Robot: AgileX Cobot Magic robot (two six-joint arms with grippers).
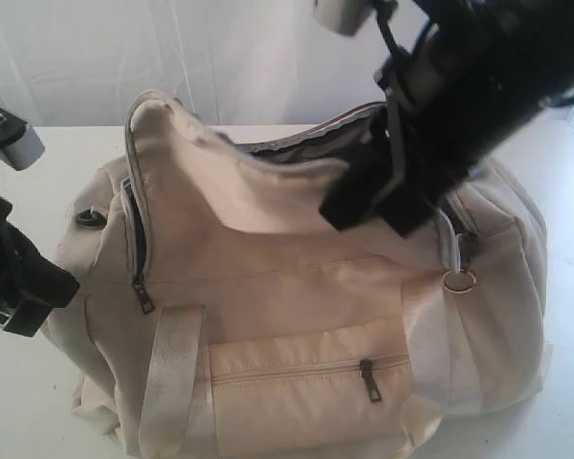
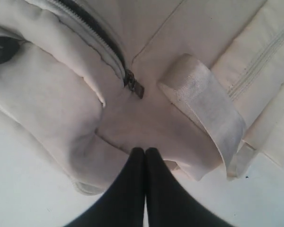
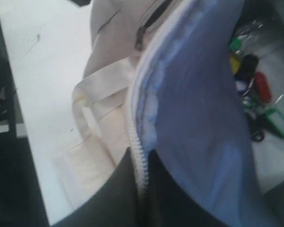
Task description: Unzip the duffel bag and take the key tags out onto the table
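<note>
1. Right gripper [image 3: 141, 170] is clamped onto the toothed zipper edge of the duffel bag [image 1: 297, 287], holding that top flap up so the mouth gapes.
2. Key tags [image 3: 255, 94] lie inside the bag, on the far side of the lifted flap from the fingers and not touching them. They're red, green, yellow and black plastic on metal rings.
3. Left gripper [image 2: 144, 158] is pinched closed with nothing visible between the tips. It sits right at the bag's end cloth, near a dark zipper pull [image 2: 134, 86] and a pale webbing strap [image 2: 203, 104].
4. Bag is soft cream fabric, slumped on the white table [image 1: 19, 402].
</note>
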